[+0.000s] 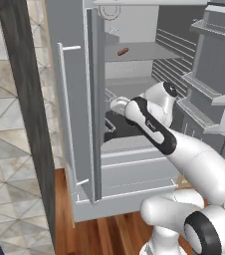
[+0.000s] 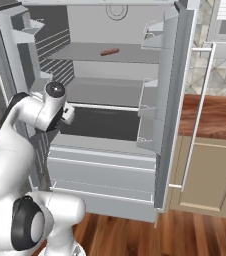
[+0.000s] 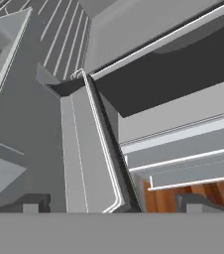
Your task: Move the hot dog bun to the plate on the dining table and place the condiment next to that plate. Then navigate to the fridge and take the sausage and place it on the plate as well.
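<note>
The end effector, a two-finger gripper on the white arm, is seen with its two dark finger tips set wide apart and nothing between them; it is empty. In the hand view it is pointed down along the edge of a grey door rack toward the lower drawers of the tall silver-grey fridge, with a strip of wood floor beyond.

In both base views the hand is held low in the open fridge, at about the level of the dark middle compartment. The small slender reddish-brown sausage is noted lying alone on the upper grey shelf, well above the hand and further into the cabinet. In the right base view it sits up and to the right of the wrist.

The long axis of the sausage is judged to run roughly across the shelf, side to side, slightly skewed. The hand is therefore judged to need raising past one shelf level and re-aiming from downward to forward, with the fingers set across the short width of the sausage.

Step in hand, by judgement: approach to the sausage, grasp not yet made.
</note>
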